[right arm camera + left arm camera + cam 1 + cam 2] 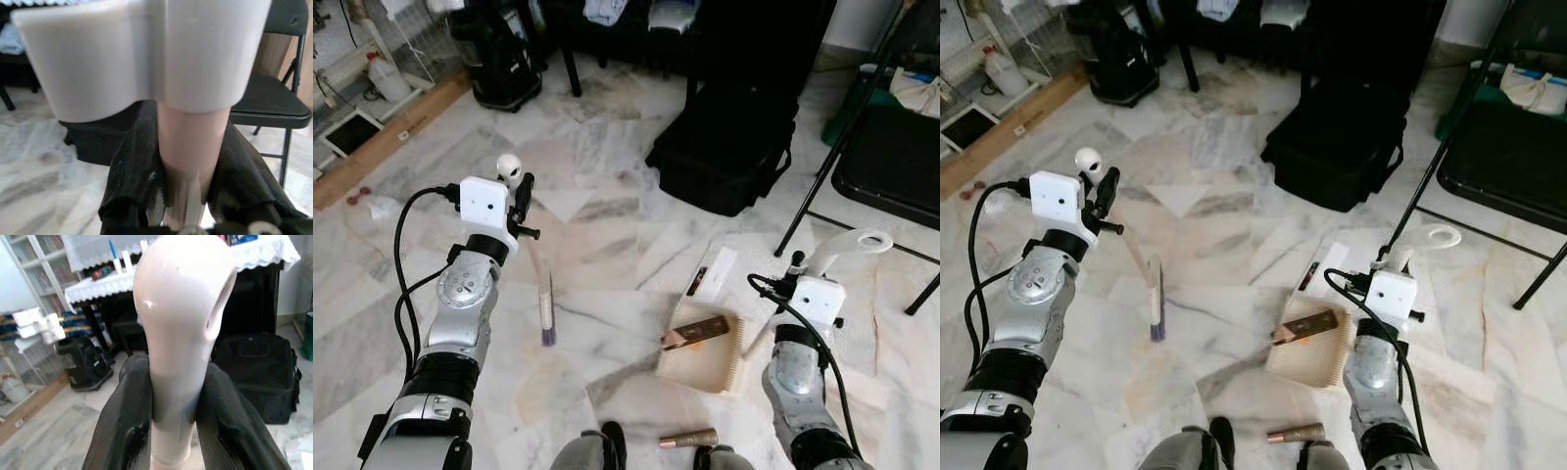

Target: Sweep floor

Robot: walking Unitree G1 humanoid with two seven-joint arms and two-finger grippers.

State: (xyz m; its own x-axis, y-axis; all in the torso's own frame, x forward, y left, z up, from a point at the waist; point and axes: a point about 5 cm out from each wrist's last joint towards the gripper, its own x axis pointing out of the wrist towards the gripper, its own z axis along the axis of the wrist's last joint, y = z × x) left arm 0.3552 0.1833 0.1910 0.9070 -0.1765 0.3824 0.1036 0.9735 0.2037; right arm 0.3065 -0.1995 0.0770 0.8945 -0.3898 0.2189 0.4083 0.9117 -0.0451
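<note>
The brush is gripped at its handle by the left gripper, bristles on the floor. The dustpan, beside it, is clasped by the right gripper.

The marble floor bears a dustpan, a brown tube and a black bag.

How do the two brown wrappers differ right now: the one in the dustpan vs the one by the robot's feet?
The wrapper in the dustpan lies on the dustpan tray, flattened and fairly wide; the wrapper on the floor lies on bare marble near the robot's feet, narrower and rolled up. The first is already collected; the second is not yet swept. Both are shiny copper-brown litter lying roughly the same way.
</note>
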